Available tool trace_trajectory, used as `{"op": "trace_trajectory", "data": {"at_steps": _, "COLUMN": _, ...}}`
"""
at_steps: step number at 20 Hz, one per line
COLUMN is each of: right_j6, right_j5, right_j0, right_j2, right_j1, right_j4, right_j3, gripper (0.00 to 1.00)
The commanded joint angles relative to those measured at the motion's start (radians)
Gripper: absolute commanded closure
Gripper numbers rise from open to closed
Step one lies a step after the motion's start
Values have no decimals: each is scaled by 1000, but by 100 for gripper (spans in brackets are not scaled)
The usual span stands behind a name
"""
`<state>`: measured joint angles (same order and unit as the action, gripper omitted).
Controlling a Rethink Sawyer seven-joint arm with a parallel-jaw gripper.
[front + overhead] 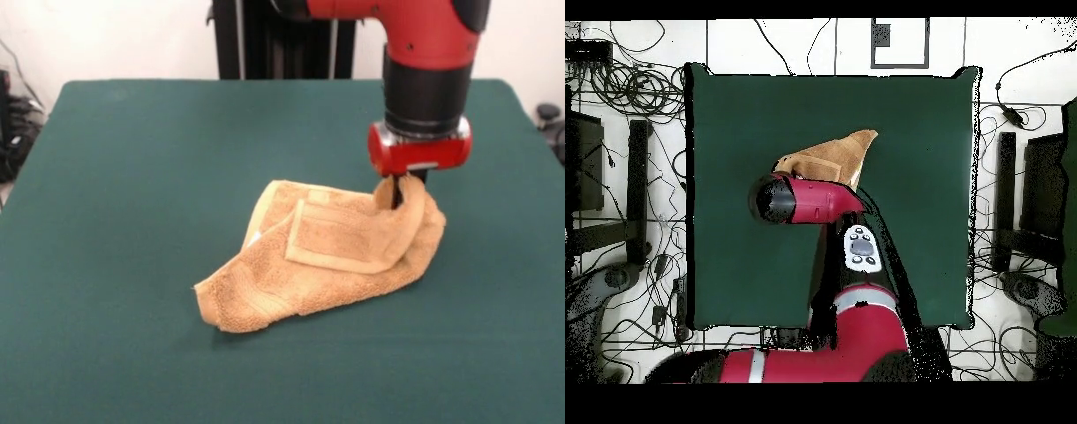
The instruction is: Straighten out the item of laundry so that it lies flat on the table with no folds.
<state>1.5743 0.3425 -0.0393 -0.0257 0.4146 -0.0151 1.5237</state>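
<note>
The golden-tan towel (327,256) lies crumpled and folded over itself on the dark green table (132,177), right of centre in the front view. One flat woven band shows on a folded-over flap. My gripper (399,191) comes straight down onto the towel's right end and is shut on a raised bit of its edge there. In the overhead view the towel (830,158) pokes out from behind the arm's red and black wrist (790,198), which hides the gripper itself. The towel's white tag does not show clearly.
The robot's black pedestal (282,40) stands at the table's far edge. Cables and dark equipment (625,180) lie on the floor around the table. The green cloth (915,150) runs wide on every side of the towel.
</note>
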Motion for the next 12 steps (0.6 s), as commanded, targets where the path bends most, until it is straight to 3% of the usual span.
{"op": "trace_trajectory", "data": {"at_steps": 1, "right_j6": 303, "right_j5": -44, "right_j0": 94, "right_j2": 66, "right_j1": -112, "right_j4": 91, "right_j3": -125, "gripper": 100}}
{"op": "trace_trajectory", "data": {"at_steps": 12, "right_j6": 283, "right_j5": -61, "right_j0": 131, "right_j2": 95, "right_j1": -150, "right_j4": 163, "right_j3": -157, "gripper": 100}}
